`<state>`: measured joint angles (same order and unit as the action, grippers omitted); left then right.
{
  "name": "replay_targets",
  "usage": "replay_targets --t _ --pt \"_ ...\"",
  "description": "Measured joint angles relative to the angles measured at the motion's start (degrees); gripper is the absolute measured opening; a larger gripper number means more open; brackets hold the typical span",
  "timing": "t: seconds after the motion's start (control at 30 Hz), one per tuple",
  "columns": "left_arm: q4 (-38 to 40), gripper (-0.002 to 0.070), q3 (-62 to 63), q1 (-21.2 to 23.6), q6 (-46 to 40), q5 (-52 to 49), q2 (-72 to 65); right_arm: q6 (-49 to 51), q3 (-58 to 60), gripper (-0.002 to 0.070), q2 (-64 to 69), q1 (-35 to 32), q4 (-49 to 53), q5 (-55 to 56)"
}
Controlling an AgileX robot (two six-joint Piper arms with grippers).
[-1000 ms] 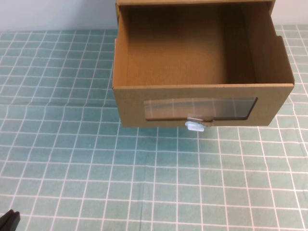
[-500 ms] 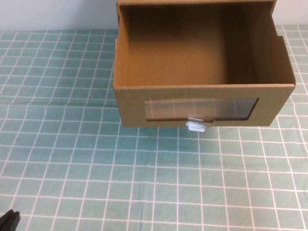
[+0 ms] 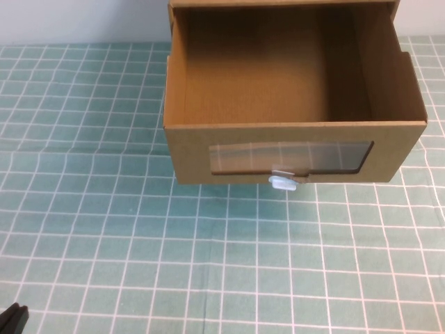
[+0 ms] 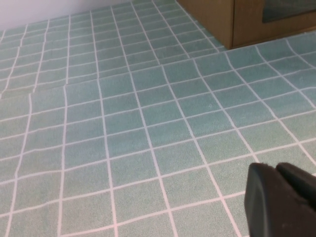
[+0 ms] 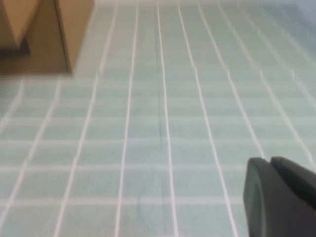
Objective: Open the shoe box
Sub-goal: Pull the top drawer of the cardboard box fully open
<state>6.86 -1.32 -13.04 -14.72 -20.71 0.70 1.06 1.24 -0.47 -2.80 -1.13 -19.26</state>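
Note:
The brown cardboard shoe box (image 3: 292, 149) stands at the far middle of the table with its drawer pulled out toward me, the inside bare. A clear window and a small white pull tab (image 3: 281, 182) mark its front panel. A corner of the box (image 4: 247, 22) shows far off in the left wrist view, and its side (image 5: 59, 34) in the right wrist view. My left gripper (image 3: 12, 319) sits shut at the near left corner, far from the box, with its fingers (image 4: 281, 197) pressed together on nothing. My right gripper (image 5: 276, 165) is shut and empty, low over the cloth, out of the high view.
A teal cloth with a white grid (image 3: 208, 257) covers the table. A pale wall (image 3: 76, 21) runs behind the box.

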Motion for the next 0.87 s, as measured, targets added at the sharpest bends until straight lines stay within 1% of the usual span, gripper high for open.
replay_targets --t 0.07,0.87 --pt "0.0 -0.0005 0.0 0.0 0.0 0.0 0.0 0.0 0.3 -0.0014 0.0 -0.5 0.0 -2.5" --pt "0.0 -0.0005 0.0 0.0 0.0 0.0 0.0 -0.3 0.3 -0.0013 0.0 -0.6 0.0 -2.1"
